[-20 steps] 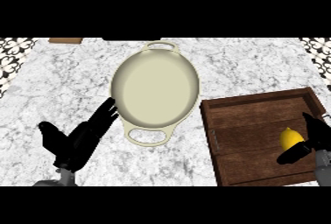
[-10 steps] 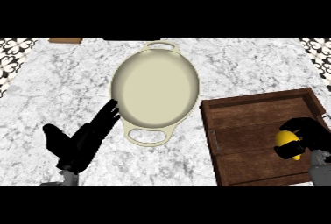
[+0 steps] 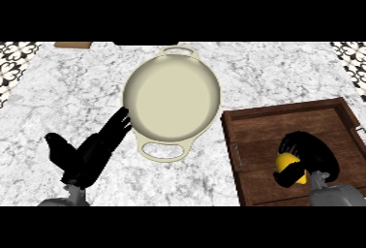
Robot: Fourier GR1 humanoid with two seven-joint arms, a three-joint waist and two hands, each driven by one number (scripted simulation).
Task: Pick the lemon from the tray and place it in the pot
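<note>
A yellow lemon (image 3: pixel 290 163) lies in the brown wooden tray (image 3: pixel 286 121) at the right of the head view. My right hand (image 3: pixel 309 150) sits over it with fingers and thumb curled round the fruit, hiding most of it. The cream oval pot (image 3: pixel 172 96) with two loop handles stands on the marble counter, left of the tray. My left hand (image 3: pixel 89 154) rests open at the lower left, fingers straight and pointing toward the pot's near left rim.
A brown wooden object (image 3: pixel 73 45) shows at the counter's far left edge. Patterned tile (image 3: pixel 14 63) borders the counter on both sides. The marble counter (image 3: pixel 64 97) stretches left of the pot.
My right hand has moved left over the lemon and curled its fingers round it. The left hand shifted slightly; pot and tray stayed put.
</note>
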